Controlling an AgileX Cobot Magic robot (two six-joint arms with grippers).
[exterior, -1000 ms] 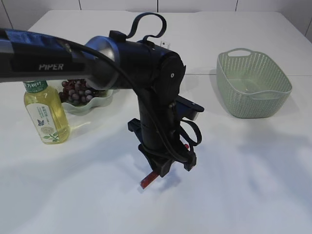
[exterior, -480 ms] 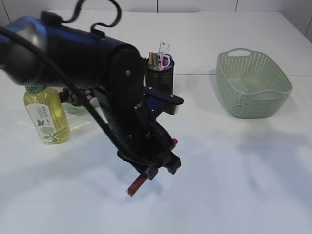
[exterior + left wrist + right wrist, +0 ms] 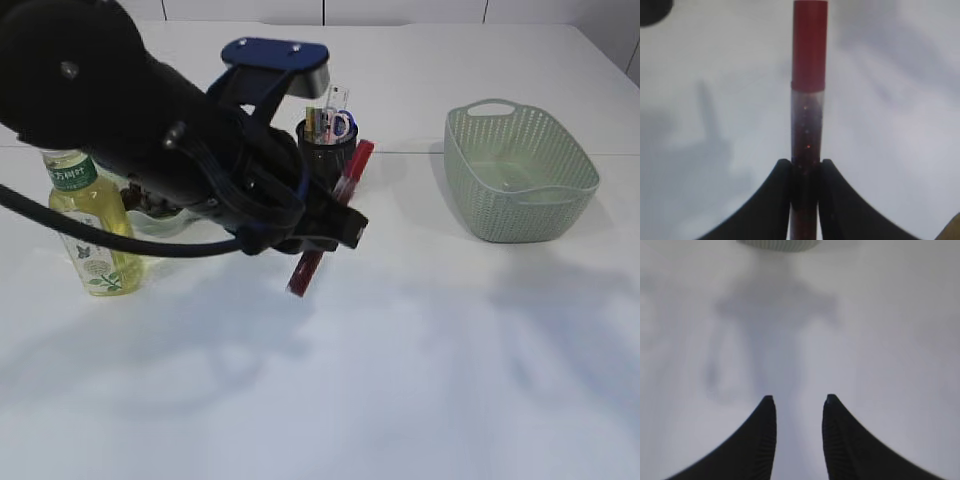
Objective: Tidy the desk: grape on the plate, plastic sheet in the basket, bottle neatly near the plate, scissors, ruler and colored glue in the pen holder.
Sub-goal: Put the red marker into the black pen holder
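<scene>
Left gripper (image 3: 805, 172) is pinching the colored glue (image 3: 330, 215), jaws clamping its lower barrel, lifting it tilted above the desk (image 3: 420, 380) just beside the pen holder (image 3: 328, 150). Right gripper (image 3: 799, 402) is hanging over bare desk, jaws spread, gripping nothing.

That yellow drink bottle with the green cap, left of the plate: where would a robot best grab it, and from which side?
Probably around the straight middle of the upright yellow plastic bottle, at the label, coming level from the front. The body is round and even there, while the green cap is narrow. The green plate of grapes sits close behind to the right, and the left arm hangs above.
</scene>
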